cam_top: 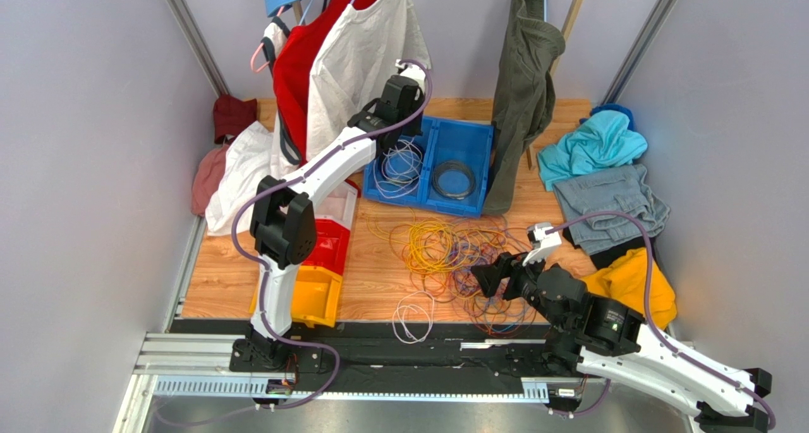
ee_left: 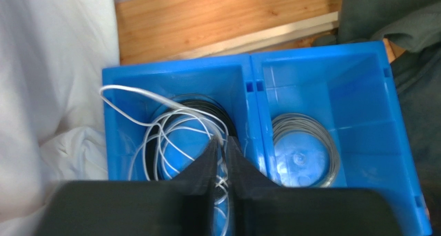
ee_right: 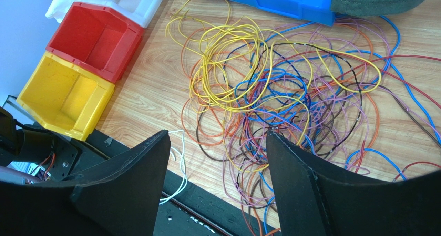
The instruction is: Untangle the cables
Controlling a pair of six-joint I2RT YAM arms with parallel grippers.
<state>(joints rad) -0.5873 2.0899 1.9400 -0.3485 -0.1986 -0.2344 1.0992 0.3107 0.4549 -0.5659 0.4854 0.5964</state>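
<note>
Two tools to read here. Your left tool (ee_left: 221,143) hangs over the left compartment of the blue bin (ee_left: 310,65) at the far middle of the table (ee_right: 150,86). It is clenched to a narrow slit, and strands of the white cable (ee_left: 155,99) run through that slit. The rest of that cable loops loosely inside the compartment, over a dark coil (ee_left: 207,99). The bin's right compartment holds a grey coil (ee_left: 303,117) lying flat. Your right tool (ee_right: 217,134) is released, with its fingers wide apart and nothing between them. It hovers over the near edge of the tangle of cables (ee_right: 269,91). You will find that tangle of yellow, orange, purple, blue and red strands spread on the table just nearer than the blue bin. A separate white loop (cam_top: 413,314) lies at its near left, by the table's edge. The red bin (ee_right: 96,39) and yellow bin (ee_right: 67,96) sit at the left, apart from the tangle.
</note>
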